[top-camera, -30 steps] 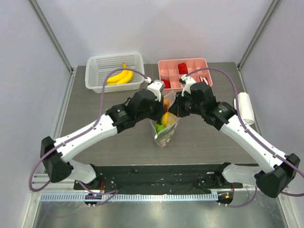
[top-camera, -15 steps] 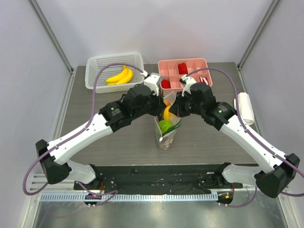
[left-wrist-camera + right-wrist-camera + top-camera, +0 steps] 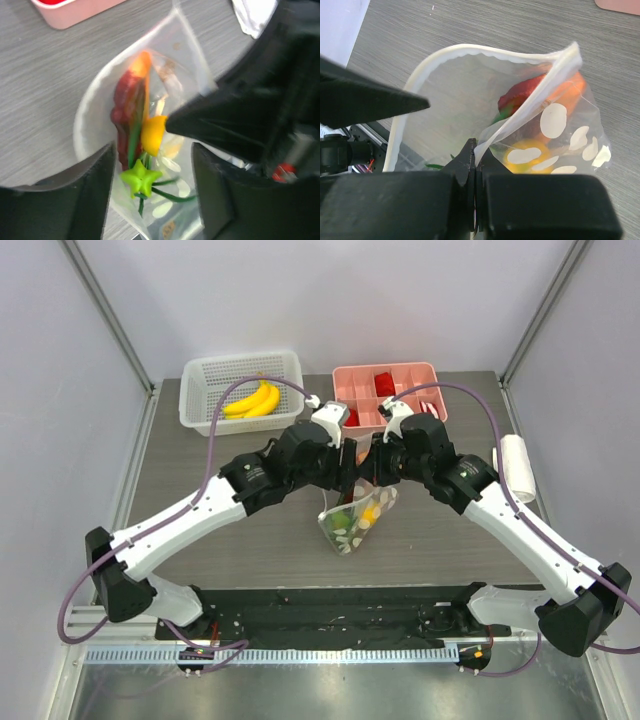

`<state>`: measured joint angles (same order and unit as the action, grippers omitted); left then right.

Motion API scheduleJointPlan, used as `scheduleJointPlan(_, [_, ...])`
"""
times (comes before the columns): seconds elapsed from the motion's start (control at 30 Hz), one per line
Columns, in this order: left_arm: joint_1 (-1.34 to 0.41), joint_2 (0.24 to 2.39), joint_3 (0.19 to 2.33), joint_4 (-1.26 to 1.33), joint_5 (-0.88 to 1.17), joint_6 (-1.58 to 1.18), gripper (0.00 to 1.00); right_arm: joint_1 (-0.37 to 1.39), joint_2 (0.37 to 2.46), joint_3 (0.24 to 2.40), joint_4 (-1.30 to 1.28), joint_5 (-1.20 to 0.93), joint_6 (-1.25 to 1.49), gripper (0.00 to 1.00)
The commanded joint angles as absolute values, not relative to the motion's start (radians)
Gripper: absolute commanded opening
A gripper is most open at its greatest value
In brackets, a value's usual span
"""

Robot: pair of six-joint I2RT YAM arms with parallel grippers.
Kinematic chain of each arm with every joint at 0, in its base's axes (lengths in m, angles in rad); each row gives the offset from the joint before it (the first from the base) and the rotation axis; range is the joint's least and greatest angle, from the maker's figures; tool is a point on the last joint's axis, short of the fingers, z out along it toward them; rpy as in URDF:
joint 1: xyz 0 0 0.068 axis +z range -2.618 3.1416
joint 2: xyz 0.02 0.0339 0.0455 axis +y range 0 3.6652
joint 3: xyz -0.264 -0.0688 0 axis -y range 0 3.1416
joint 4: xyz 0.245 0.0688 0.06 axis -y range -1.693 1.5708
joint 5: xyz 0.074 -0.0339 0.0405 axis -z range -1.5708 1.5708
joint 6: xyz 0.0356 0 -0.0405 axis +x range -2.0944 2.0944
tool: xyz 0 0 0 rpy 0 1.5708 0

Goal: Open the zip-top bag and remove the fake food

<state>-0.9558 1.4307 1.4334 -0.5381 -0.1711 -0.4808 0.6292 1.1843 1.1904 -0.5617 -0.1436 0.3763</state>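
The zip-top bag (image 3: 352, 527) hangs slanted over the table's middle, mouth open. My right gripper (image 3: 373, 473) is shut on its white zip rim (image 3: 520, 117), pinched at the gripper (image 3: 476, 167). Inside lie the fake food pieces: a maroon-and-orange sausage (image 3: 129, 102), a yellow piece (image 3: 154, 134) and a green star-shaped piece (image 3: 140, 179). My left gripper (image 3: 152, 192) stands open at the bag's mouth, fingers on either side of the green piece and holding nothing. Yellow bananas (image 3: 252, 400) lie in the white basket (image 3: 200, 380).
A pink divided tray (image 3: 405, 375) with red and white blocks stands at the back, right of the basket. A white roll (image 3: 515, 468) lies near the table's right edge. Both arms meet above the bag.
My left gripper was shut and lifting the yellow and green pieces; it has opened, and they have dropped back into the bag. The bag now sags lower and slants right.
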Motion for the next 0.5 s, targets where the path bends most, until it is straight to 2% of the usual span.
scheduleJointPlan(0.0, [-0.979,1.367,1.431,-0.554,-0.108,-0.472,0.58,0.635,1.167,1.207,-0.520,-0.150,0.373,0.01])
scheduleJointPlan(0.03, [-0.983,1.374,1.433,-0.569,-0.109,-0.474,0.55,0.634,1.164,1.207,-0.522,-0.149,0.373,0.01])
scheduleJointPlan(0.07, [-0.986,1.388,1.443,-0.596,-0.126,-0.491,0.47,0.635,1.163,1.207,-0.520,-0.146,0.373,0.01])
scheduleJointPlan(0.13, [-0.994,1.434,1.450,-0.658,-0.152,-0.495,0.38,0.635,1.164,1.204,-0.520,-0.146,0.374,0.01])
scheduleJointPlan(0.23, [-0.997,1.492,1.457,-0.704,-0.167,-0.514,0.30,0.635,1.166,1.207,-0.520,-0.147,0.374,0.01])
scheduleJointPlan(0.3, [-0.997,1.508,1.462,-0.716,-0.224,-0.548,0.28,0.635,1.164,1.207,-0.520,-0.155,0.373,0.01])
scheduleJointPlan(0.37, [-0.997,1.499,1.438,-0.623,-0.288,-0.548,0.29,0.634,1.164,1.203,-0.517,-0.160,0.374,0.01])
scheduleJointPlan(0.47, [-0.997,1.500,1.414,-0.503,-0.337,-0.537,0.34,0.634,1.170,1.201,-0.514,-0.179,0.376,0.01])
